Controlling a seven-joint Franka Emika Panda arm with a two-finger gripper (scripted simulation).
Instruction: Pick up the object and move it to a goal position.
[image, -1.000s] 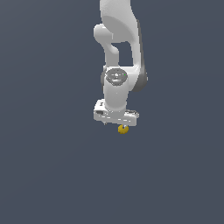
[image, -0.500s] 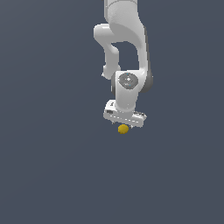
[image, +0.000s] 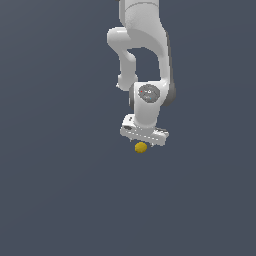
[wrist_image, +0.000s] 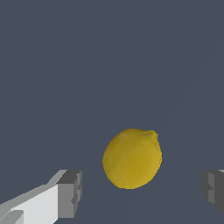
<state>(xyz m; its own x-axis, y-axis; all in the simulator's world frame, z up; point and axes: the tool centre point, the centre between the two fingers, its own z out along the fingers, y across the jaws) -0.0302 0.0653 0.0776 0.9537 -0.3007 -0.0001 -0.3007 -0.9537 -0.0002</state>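
The object (image: 141, 147) is a small mustard-yellow, lemon-like ovoid on the dark grey surface, directly under the white hand of the arm. My gripper (image: 143, 142) hangs just above it. In the wrist view the object (wrist_image: 132, 158) sits between the two grey fingertips, one fingertip (wrist_image: 70, 193) on one side and the other at the opposite frame edge. Clear gaps show on both sides of it. The gripper (wrist_image: 141, 188) is open and touches nothing.
The flat dark grey surface (image: 60, 190) spreads in every direction with no other object on it. The white arm (image: 142, 45) rises above the hand toward the top of the exterior view.
The hand has shifted toward the exterior view's right and dropped slightly, coming over the object. The object has stayed in place.
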